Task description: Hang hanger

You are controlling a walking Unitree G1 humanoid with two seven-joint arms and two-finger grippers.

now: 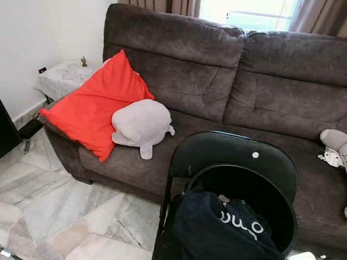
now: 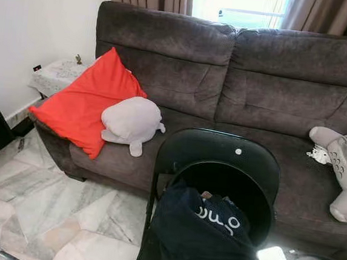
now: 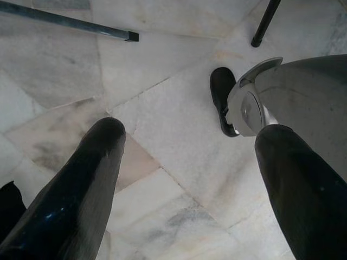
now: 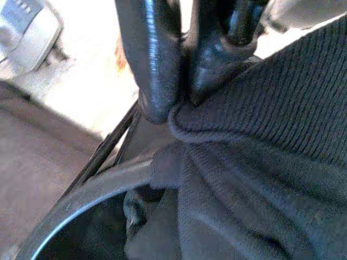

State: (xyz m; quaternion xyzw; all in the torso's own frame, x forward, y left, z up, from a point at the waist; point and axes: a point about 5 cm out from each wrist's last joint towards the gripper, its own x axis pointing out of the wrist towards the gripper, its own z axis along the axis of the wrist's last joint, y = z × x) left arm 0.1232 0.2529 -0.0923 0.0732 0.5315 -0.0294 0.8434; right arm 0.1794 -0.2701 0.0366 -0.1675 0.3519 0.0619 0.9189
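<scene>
A black chair (image 1: 231,165) stands before a brown sofa (image 1: 239,69), a dark garment (image 1: 225,238) lying in a black bin on its seat. The right tool (image 4: 181,103) pinches the garment's ribbed edge, fingers closed on it. The left tool (image 3: 190,179) hangs open over the marble floor (image 3: 162,124) beside the chair.

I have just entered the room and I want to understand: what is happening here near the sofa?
The robot stands before a black folding chair that has its back to a dark brown fabric sofa. A dark knitted garment with white letters lies on the chair. The right end effector has its black fingers shut on a fold of this garment. The left end effector hangs open over the marble floor. A red cushion and a grey plush toy rest on the sofa.
</scene>
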